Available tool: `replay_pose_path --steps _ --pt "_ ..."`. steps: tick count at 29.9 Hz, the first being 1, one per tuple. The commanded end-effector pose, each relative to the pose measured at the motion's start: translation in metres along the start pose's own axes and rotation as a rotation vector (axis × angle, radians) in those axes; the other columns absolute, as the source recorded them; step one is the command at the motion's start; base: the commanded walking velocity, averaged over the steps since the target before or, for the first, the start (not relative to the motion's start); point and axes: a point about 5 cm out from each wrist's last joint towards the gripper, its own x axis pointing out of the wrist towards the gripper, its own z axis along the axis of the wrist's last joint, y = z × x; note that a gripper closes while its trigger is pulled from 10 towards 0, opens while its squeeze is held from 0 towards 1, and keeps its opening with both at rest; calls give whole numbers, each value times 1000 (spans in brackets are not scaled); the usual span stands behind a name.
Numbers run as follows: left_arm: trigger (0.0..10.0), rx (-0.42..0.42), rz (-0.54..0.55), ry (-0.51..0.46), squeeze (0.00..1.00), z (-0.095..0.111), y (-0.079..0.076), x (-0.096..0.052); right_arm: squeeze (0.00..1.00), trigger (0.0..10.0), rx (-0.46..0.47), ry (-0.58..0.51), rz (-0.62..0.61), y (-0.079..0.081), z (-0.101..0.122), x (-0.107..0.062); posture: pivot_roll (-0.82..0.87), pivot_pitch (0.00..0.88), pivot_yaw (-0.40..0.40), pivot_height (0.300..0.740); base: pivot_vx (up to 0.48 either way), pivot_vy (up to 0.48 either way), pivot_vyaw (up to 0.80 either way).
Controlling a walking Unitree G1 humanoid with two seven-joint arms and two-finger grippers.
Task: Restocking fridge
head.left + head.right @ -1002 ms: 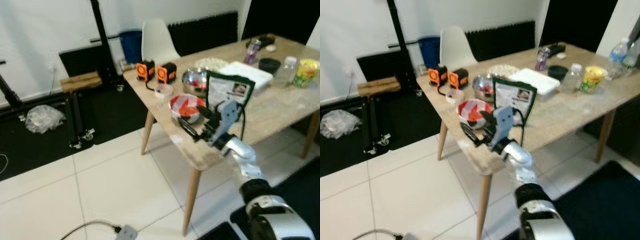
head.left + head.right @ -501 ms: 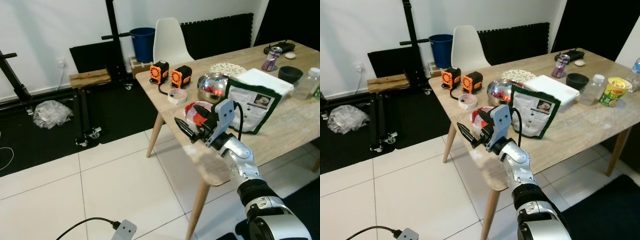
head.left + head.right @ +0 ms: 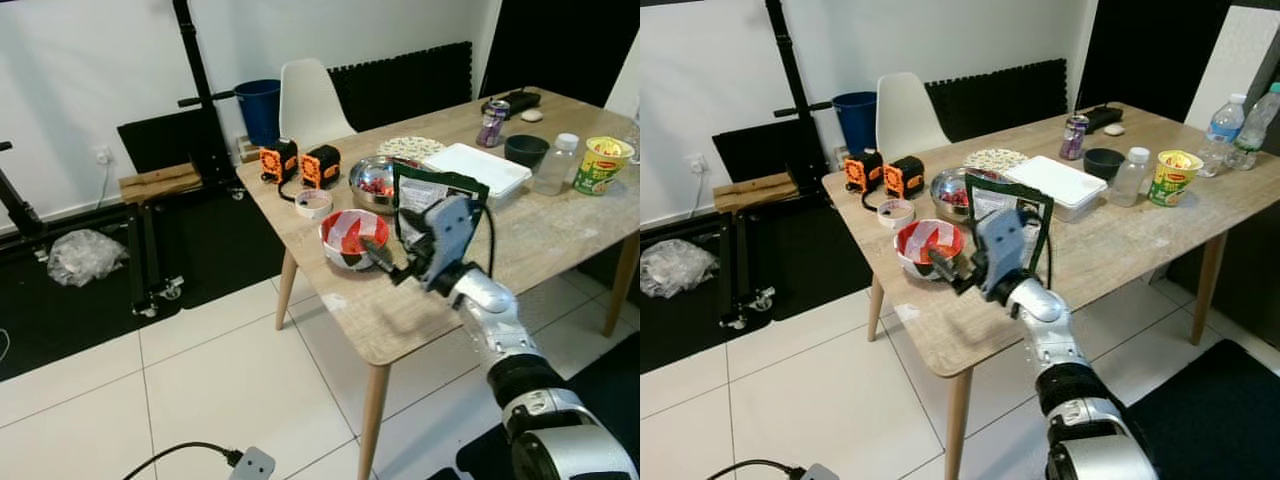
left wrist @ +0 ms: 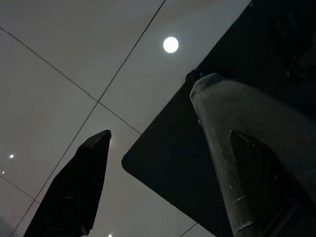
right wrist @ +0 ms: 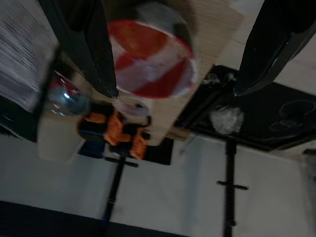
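Worktop (image 3: pixel 560 235): we find a light wooden surface running from frame centre to the right edge in the left eye view; white tiled floor (image 3: pixel 200 380) below.
Right gripper (image 3: pixel 385 262): we see it raised at frame centre, just right of the red-and-white bowl (image 3: pixel 353 238); its jaws stand wide apart with nothing between them; in the right wrist view the two fingers (image 5: pixel 84 44) frame the bowl.
Left gripper (image 4: pixel 148 163): we note it over dark floor tiles; jaws apart, empty.
Bowl: near the worktop's front left edge, centre of frame; whether a fingertip touches it we cannot tell.
Green pouch (image 3: pixel 435 195): upright, just behind the right gripper.
Steel bowl (image 3: pixel 375 183): behind the red-and-white bowl.
Other stock: white tray (image 3: pixel 470 167); clear bottle (image 3: pixel 553 164); yellow cup (image 3: pixel 604 162), upper right.
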Motion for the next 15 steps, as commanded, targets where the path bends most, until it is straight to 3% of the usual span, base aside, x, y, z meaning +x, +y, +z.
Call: replay_pose_path --steps 1,3,9,15 --pt "10000 2 -19 41 0 -10 -5 0 0 10000 -132 62 34 -5 8 7 -42 0 10 740 0 0 0" --pt "10000 2 -20 43 0 -11 -6 0 0 10000 -241 143 33 -10 5 8 -42 0 9 740 0 0 0" --pt "10000 -1 -24 44 0 -12 -7 0 0 10000 -392 269 8 -25 9 17 -39 0 -1 740 0 0 0" --pt "10000 -5 -31 44 0 -11 -9 0 0 10000 -448 354 54 -30 14 26 -31 0 -22 740 0 0 0"
